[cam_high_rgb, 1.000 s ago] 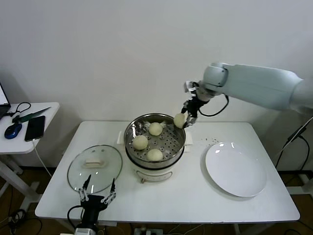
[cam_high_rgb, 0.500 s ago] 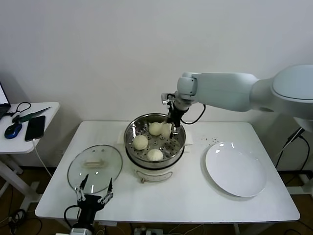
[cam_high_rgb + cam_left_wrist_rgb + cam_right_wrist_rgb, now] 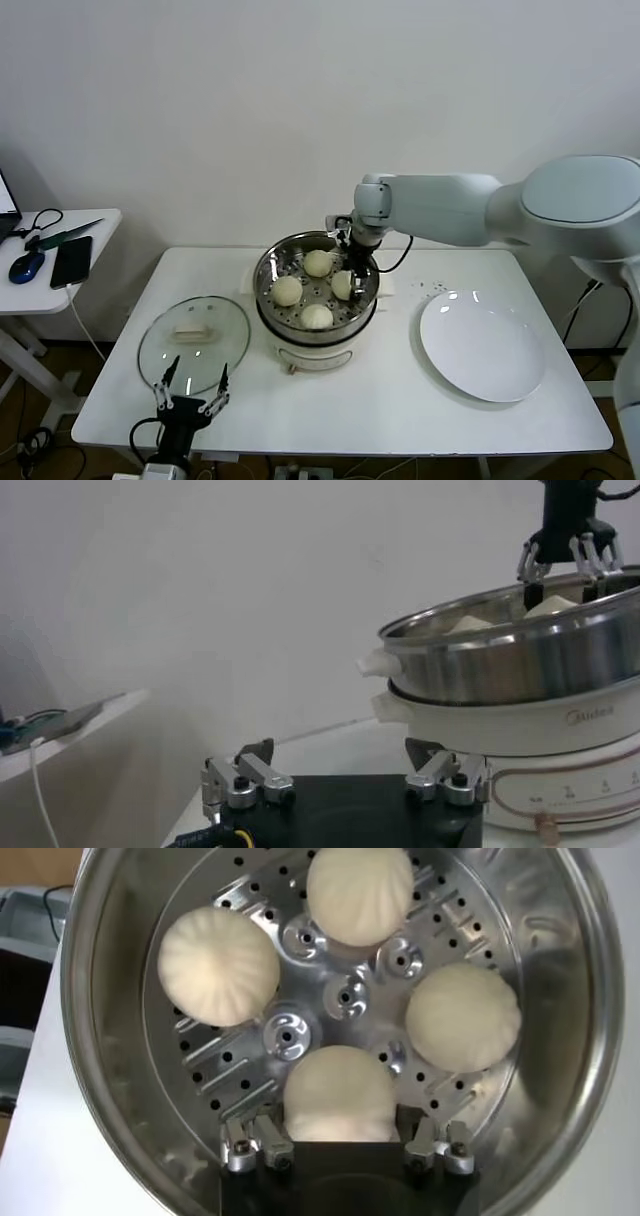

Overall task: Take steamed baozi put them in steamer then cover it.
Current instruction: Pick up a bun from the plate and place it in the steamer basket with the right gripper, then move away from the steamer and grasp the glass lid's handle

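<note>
Four cream-white baozi lie on the perforated tray of the steel steamer (image 3: 268,272) (image 3: 110,1048) (image 3: 500,660). Three of them (image 3: 317,263) (image 3: 287,290) (image 3: 317,316) rest free. The fourth baozi (image 3: 343,285) (image 3: 338,1093) sits on the tray's right side, and my right gripper (image 3: 350,272) (image 3: 340,1126) reaches down into the pot with a finger close against each side of it. The glass cover (image 3: 194,342) lies flat on the table left of the steamer. My left gripper (image 3: 190,388) (image 3: 338,752) waits open near the front edge, just in front of the cover, holding nothing.
A bare white plate (image 3: 482,345) lies right of the steamer. The steamer stands on its white electric base (image 3: 310,352) at the table's middle. A small side table (image 3: 95,225) at the far left carries a phone, a mouse and cables.
My right arm swung left from above the steamer's right rim and came down into the pot with the baozi, which now rests on the tray. The left arm stayed put.
</note>
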Robot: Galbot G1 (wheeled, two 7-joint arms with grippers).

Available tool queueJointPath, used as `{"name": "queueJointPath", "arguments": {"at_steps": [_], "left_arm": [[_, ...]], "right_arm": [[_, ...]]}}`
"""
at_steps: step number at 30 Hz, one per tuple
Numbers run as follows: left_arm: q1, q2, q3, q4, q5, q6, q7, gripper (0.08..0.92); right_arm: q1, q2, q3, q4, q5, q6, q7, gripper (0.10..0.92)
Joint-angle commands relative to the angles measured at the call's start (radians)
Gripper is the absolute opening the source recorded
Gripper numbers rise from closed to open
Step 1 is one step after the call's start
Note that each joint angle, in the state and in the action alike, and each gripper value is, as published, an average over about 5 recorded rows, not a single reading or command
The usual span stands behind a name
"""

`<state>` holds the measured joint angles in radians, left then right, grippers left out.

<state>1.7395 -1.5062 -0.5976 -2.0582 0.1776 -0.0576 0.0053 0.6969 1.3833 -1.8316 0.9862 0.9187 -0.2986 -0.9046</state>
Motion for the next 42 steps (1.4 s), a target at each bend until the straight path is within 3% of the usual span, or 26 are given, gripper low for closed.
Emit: {"name": "queueJointPath", "arguments": {"at_steps": [1,8,22,32,37,42], "left_arm": [[-0.003,0.002,0.001,0.0,0.002,0.002,0.002,0.823],[-0.002,0.003,0.001,0.0,0.004,0.001,0.0,0.823],[0.008,0.008,-0.005,-0.001,0.009,-0.005,-0.002,0.823],[-0.009,0.007,-0.024,-0.005,0.029,-0.012,-0.018,0.823],[-0.019,0.0,-0.032,-0.009,0.046,-0.014,-0.024,0.823],[-0.029,-0.002,-0.042,-0.015,0.088,-0.011,-0.025,0.823]], "right_arm": [[-0.015,0.001,-0.004,0.003,-0.018,-0.005,0.011,0.716],[0.007,-0.017,0.015,0.015,-0.027,-0.007,0.002,0.815],[0.073,-0.14,0.121,0.052,0.046,0.059,-0.022,0.823],[0.056,-0.51,0.208,0.305,0.152,0.369,0.4,0.823],[-0.115,-0.698,0.375,0.4,0.104,0.453,0.533,0.823],[-0.446,-0.825,0.722,0.45,0.009,0.491,0.637,0.823]]}}
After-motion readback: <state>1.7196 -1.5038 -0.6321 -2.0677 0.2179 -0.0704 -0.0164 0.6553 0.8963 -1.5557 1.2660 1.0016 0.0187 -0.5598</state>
